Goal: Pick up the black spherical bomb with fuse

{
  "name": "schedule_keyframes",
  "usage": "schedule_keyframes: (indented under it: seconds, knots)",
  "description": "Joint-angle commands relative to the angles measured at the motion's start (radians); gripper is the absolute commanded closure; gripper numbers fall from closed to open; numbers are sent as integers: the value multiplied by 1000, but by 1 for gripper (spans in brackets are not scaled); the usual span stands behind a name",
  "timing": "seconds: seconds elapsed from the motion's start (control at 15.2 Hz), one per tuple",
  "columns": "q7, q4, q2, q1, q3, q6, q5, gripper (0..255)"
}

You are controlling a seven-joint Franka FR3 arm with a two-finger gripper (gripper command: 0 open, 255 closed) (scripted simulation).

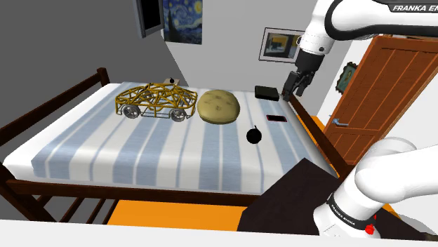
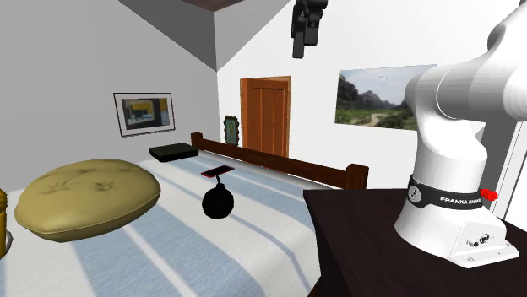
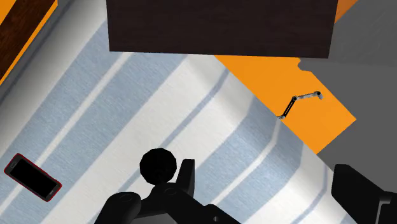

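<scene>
Stand: the dark-topped stand point(image 2: 363, 228) under the white arm point(image 2: 452, 152) sits close against the side of the bed point(image 1: 140, 151), on an orange floor point(image 1: 175, 214).
Bed: wooden frame, striped pale blue and white, with five things spread apart on it.
Bomb: the black bomb point(image 1: 253, 135) with its short fuse rests on the stripes near the stand-side edge, touched by nothing.
Phone: a black, red-edged phone point(image 1: 276, 118) lies flat just beyond the bomb.
Cushion: a round olive-tan cushion point(image 1: 219, 107) sits mid-bed.
Car: a golden wire-frame car point(image 1: 156, 102) stands beside the cushion, on the shoulder view's left.
Box: a flat black box point(image 1: 267, 92) lies at the far corner; whether it holds anything cannot be told.
Gripper: the black gripper point(image 1: 293, 90) hangs high above the bed, fingers point(image 3: 186, 178) wide apart and holding nothing.
Room: grey and white walls meet under a sloped ceiling, with a brown wooden door point(image 1: 379, 91), a swirling night-sky painting point(image 1: 184, 21) and a landscape picture point(image 2: 376, 97).
</scene>
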Motion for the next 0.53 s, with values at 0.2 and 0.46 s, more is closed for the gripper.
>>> schedule_keyframes:
  seconds: [0.2, 0.46]
  knots:
    - [-25, -59, 47, -8, -7, 113, -27, 0]
    - [-53, -118, 133, -21, -18, 270, -63, 0]
